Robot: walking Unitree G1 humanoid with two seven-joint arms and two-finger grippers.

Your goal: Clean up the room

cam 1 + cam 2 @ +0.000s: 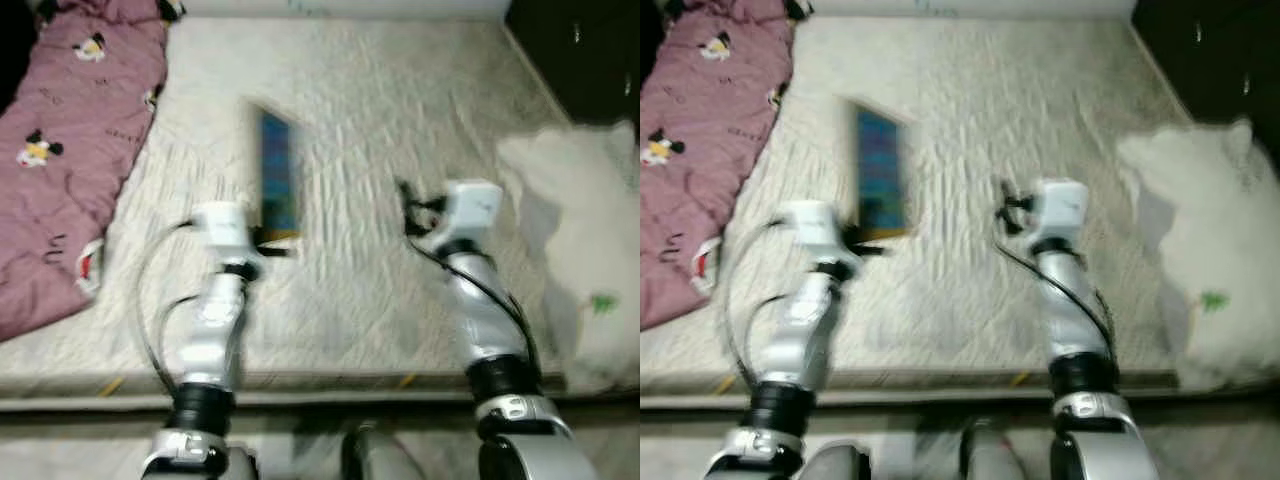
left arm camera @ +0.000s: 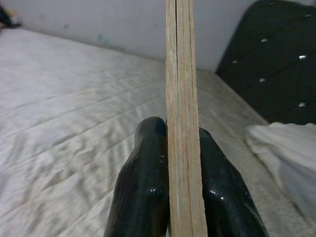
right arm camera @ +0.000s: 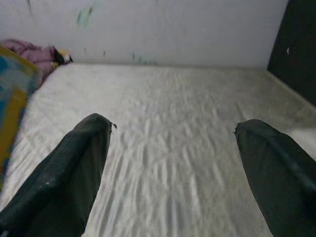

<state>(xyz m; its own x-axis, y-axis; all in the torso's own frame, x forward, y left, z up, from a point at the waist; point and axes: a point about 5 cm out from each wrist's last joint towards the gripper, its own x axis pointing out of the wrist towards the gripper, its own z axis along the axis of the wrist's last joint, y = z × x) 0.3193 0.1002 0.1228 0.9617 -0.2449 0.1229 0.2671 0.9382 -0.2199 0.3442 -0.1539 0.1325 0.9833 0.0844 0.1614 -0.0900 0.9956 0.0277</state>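
Looking down from the head camera, I have a pale quilted mattress (image 1: 400, 120) spread across the frame, and at its far left lies a pink blanket (image 1: 70, 150) printed with cartoon mice. Next along, my left arm reaches out over the bed, and the left gripper (image 2: 180, 163) is clamped on a thin book (image 1: 279, 178), its black fingers (image 2: 143, 197) pressed against both faces of it. From the wrist camera I see the book edge-on, a pale stack of page edges rising straight up from between the fingers; from the head it stands on edge above the mattress with its blue cover turned toward the middle of the bed and a yellow strip at the end nearest the gripper. Both head views are blurred, so I can't read anything on the cover, and whether the book's lower edge touches the mattress I cannot tell. Further right, my right arm is held out over bare mattress, well apart from the book, and the right gripper (image 3: 173, 163) has its two fingers spread wide with nothing between them. At the far right a white pillow (image 1: 590, 230) sits against a dark headboard (image 1: 580, 50).
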